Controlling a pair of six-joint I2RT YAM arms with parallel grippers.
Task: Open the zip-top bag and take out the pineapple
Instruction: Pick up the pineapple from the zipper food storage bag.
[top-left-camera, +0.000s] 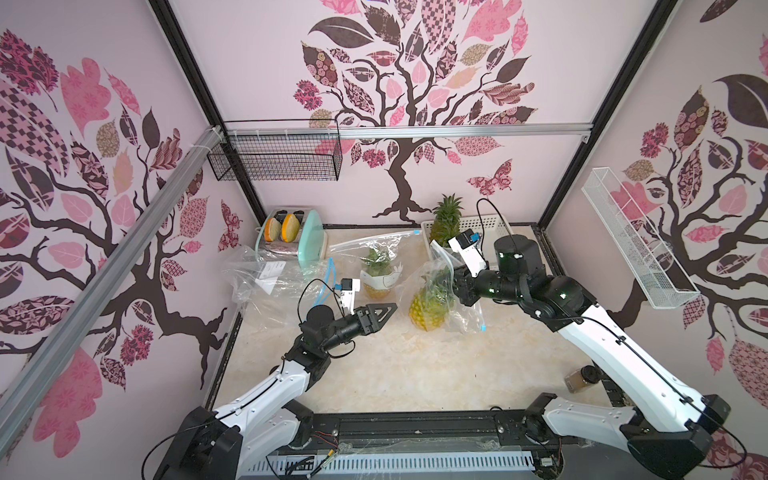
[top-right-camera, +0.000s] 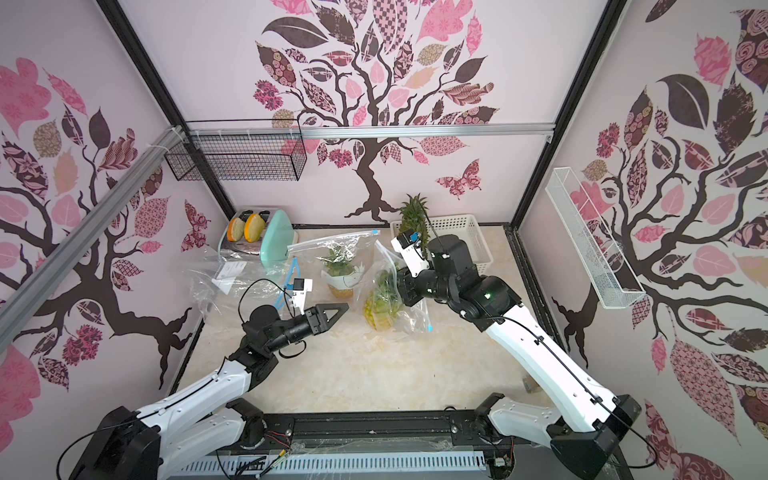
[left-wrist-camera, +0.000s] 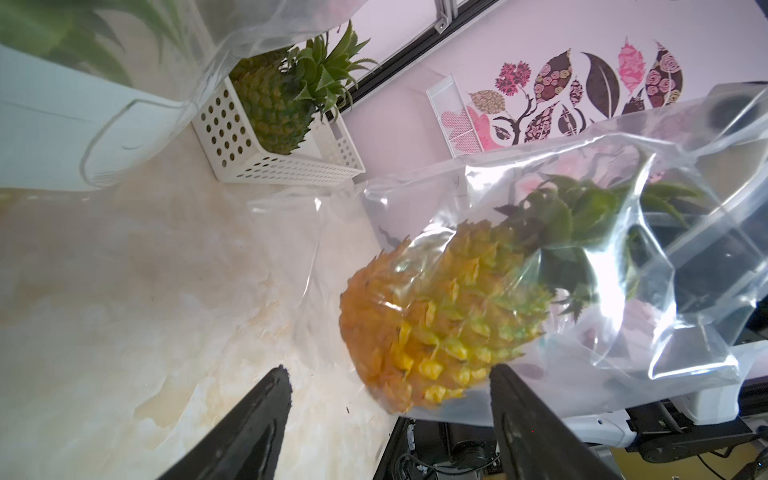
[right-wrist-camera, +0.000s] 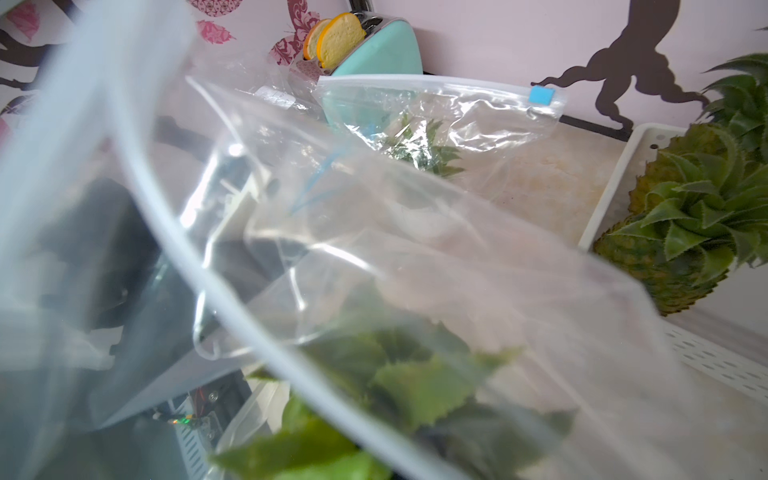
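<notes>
The pineapple (top-left-camera: 428, 309) hangs roughly upright above the table (top-left-camera: 395, 374), right of centre. It is wholly enclosed in the zip-top bag (top-left-camera: 467, 316), with its leaves toward the right arm. The bag's blue slider (top-left-camera: 483, 329) is at the front corner of the bag, well above the table surface. The right gripper (top-left-camera: 459, 286) sits against the bag's upper side, level with the leaves. Its jaws are pressed together, apparently pinching the plastic, though the film covers the fingertips. The right wrist view shows the white zip strip (right-wrist-camera: 232, 299) and blurred leaves. The left gripper (top-left-camera: 386, 311) hovers just beside the fruit on its left, apart from the bag in both top views. In the left wrist view its fingers (left-wrist-camera: 274, 399) are spread wide and hold nothing, with the fruit's base just ahead of them. Toward the back wall are a second bagged pineapple (top-left-camera: 376, 276) and a white basket (top-left-camera: 496, 226) containing a loose pineapple (top-left-camera: 446, 218). A toaster (top-left-camera: 311, 243) and a crumpled clear bag (top-left-camera: 249, 270) are there as well.
</notes>
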